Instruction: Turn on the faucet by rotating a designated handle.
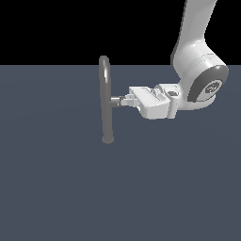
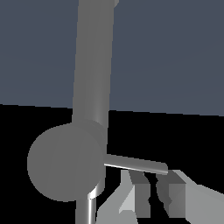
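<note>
faucet [image 1: 106,101], handle [image 1: 116,100], jaws just beside

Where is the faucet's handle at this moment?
In the exterior view the handle juts from the faucet at mid-height toward that view's right, meeting the gripper fingertips.

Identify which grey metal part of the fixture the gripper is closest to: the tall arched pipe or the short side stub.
The short grey metal stub handle with its thin pin lever. The white gripper meets it at mid-height, unlike the tall arched grey faucet pipe.
</note>
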`<control>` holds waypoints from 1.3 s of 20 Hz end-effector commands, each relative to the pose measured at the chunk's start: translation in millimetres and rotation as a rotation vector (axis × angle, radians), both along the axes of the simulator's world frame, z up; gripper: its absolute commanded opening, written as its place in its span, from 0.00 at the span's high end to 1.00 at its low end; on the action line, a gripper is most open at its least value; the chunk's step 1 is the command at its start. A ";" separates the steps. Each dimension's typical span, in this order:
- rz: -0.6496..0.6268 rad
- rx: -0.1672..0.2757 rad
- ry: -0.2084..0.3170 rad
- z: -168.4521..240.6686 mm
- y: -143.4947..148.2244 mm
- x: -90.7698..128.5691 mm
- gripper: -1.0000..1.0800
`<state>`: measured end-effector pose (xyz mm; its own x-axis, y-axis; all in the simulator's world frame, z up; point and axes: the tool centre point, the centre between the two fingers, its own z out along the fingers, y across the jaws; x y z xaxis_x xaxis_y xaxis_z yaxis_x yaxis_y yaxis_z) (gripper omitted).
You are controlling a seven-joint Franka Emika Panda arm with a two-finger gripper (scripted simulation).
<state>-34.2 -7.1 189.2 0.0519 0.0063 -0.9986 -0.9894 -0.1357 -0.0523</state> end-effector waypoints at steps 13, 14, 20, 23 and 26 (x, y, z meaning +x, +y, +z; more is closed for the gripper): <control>0.000 0.002 0.010 -32.9 0.7 13.1 1.00; -0.001 0.001 0.016 -37.7 0.9 14.2 1.00; -0.010 -0.005 0.047 -65.9 2.1 20.5 1.00; 0.025 0.036 0.010 -24.8 -4.7 13.0 1.00; 0.018 0.028 0.018 -34.8 -2.3 20.3 1.00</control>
<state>-22.5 -14.6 165.1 0.0356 0.0458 -0.9983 -0.9857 -0.1628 -0.0426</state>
